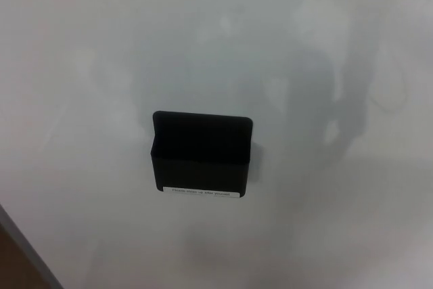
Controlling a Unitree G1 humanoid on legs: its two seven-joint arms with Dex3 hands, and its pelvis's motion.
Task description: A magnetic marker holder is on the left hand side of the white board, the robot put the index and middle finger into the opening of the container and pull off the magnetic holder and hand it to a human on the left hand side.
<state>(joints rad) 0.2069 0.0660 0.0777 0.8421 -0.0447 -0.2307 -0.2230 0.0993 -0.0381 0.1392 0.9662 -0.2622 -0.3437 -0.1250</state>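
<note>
A black magnetic marker holder [201, 156] sticks to the whiteboard [325, 45] a little left of the picture's middle. It is a box with its opening facing up and a white label strip along its lower front edge. Nothing shows inside the opening. Neither of my hands is in view.
The whiteboard fills nearly the whole picture, with faint smudges and dim reflections across its upper right. Its grey frame edge [27, 252] runs diagonally at the bottom left corner, with a brown surface [10, 269] beyond it.
</note>
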